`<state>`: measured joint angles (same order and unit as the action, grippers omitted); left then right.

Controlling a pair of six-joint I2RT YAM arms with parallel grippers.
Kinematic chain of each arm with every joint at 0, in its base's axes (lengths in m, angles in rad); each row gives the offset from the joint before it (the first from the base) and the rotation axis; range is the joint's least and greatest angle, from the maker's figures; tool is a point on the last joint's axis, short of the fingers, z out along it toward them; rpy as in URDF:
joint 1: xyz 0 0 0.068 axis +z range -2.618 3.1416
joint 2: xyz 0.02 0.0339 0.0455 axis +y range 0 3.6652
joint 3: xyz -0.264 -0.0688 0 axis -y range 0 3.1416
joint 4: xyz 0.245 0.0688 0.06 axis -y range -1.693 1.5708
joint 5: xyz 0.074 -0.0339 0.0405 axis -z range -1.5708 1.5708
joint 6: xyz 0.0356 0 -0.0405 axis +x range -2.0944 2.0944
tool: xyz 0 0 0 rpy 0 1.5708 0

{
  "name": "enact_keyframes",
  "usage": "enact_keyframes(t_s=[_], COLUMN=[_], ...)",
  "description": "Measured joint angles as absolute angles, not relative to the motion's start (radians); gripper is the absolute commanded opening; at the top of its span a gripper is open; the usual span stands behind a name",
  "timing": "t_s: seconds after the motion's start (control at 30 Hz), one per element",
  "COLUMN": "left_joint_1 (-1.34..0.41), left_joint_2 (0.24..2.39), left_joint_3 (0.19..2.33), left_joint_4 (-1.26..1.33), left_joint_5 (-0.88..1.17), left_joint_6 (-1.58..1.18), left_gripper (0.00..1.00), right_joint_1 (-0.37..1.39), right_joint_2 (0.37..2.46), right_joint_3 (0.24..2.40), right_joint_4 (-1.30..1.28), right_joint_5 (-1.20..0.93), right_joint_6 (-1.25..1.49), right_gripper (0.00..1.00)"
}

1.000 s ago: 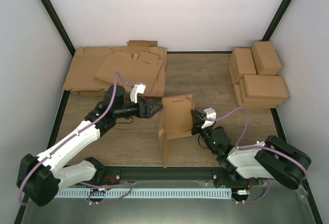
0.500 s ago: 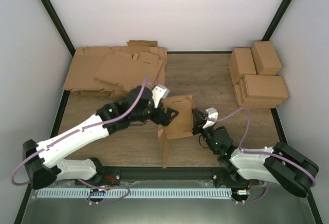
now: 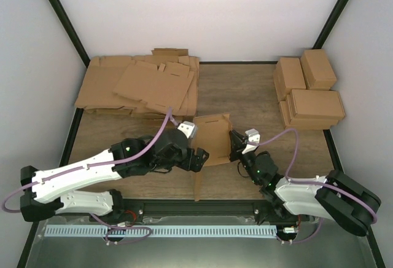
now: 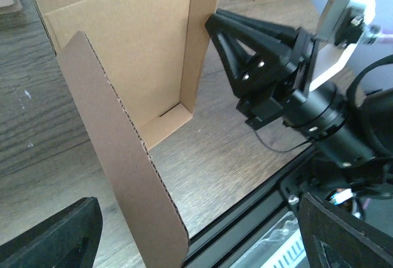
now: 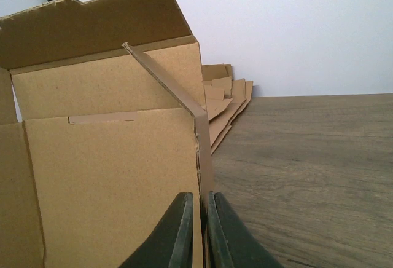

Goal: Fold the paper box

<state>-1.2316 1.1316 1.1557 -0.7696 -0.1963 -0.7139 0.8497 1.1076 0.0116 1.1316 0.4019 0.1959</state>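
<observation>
The paper box (image 3: 213, 137) stands half-formed on the table, its brown tray open toward the arms. My right gripper (image 3: 233, 147) is shut on the tray's right side wall (image 5: 203, 151); in the right wrist view the gripper (image 5: 201, 231) has both dark fingers pressed against the cardboard edge. My left gripper (image 3: 198, 157) sits at the box's near-left corner and is open wide. In the left wrist view the box's long upright flap (image 4: 126, 157) rises between the spread jaws of that gripper (image 4: 196, 243), unclamped. The right gripper (image 4: 216, 25) shows there on the far side of the tray (image 4: 132, 59).
A heap of flat cardboard sheets (image 3: 141, 85) lies at the back left and shows behind the box (image 5: 224, 99). Folded boxes (image 3: 310, 91) are stacked at the back right. A black rail (image 3: 196, 207) runs along the near table edge, close below the flap.
My left arm has swung right to the box and then pulled back toward the near edge beside the flap. The right gripper keeps its hold on the wall.
</observation>
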Motion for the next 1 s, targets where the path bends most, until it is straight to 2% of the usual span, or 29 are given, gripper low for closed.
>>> enact_keyframes(t_s=[0.27, 0.4, 0.43, 0.6, 0.73, 0.9, 1.0], left_joint_1=[-1.234, -1.234, -1.234, -1.243, -1.259, -1.265, -1.267], left_joint_2=[1.159, 1.168, 1.171, 1.173, 1.165, 1.113, 1.06], left_joint_3=[1.144, 1.142, 1.142, 1.128, 1.092, 1.025, 0.983], left_joint_4=[-0.799, -0.809, -0.813, -0.812, -0.81, -0.79, -0.763], left_joint_5=[-0.197, -0.197, -0.197, -0.195, -0.245, -0.339, -0.395], left_joint_6=[-0.735, -0.731, -0.722, -0.676, -0.636, -0.603, -0.591], left_gripper=[0.56, 0.39, 0.37, 0.26, 0.24, 0.22, 0.16], right_joint_1=[0.85, 0.851, 0.851, 0.852, 0.853, 0.853, 0.854], right_joint_2=[1.082, 1.035, 1.016, 0.873, 0.723, 0.546, 0.454], right_joint_3=[0.012, 0.012, 0.012, 0.012, 0.014, 0.078, 0.164], right_joint_4=[1.121, 1.085, 1.069, 0.945, 0.779, 0.44, 0.236], right_joint_5=[0.393, 0.389, 0.387, 0.368, 0.349, 0.339, 0.34], right_joint_6=[0.196, 0.197, 0.197, 0.207, 0.23, 0.282, 0.33], right_gripper=[0.09, 0.14, 0.15, 0.28, 0.41, 0.69, 0.76])
